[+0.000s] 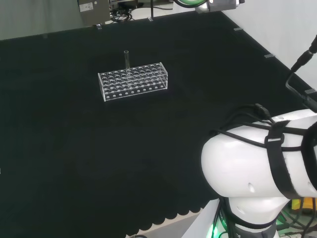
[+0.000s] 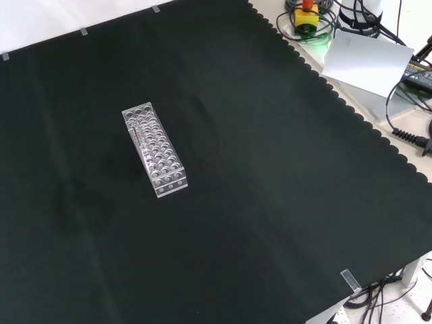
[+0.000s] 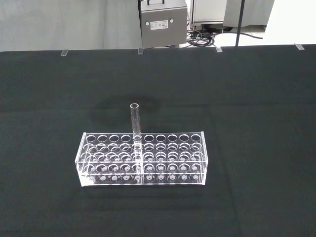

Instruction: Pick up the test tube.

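Couldn't tell what the hand was doing, so no call on whether it was released, clenched or grasping anything. The test tube (image 3: 135, 123) was honestly hard to make out from the front view, just a faint line inside the rack (image 2: 154, 150) left of centre. In the head view it was a thin clear tube (image 1: 127, 59) standing upright in the upper left, poking above the clear rack (image 1: 133, 81) from a back-row hole. The black cloth (image 1: 74, 158) covered the bench.
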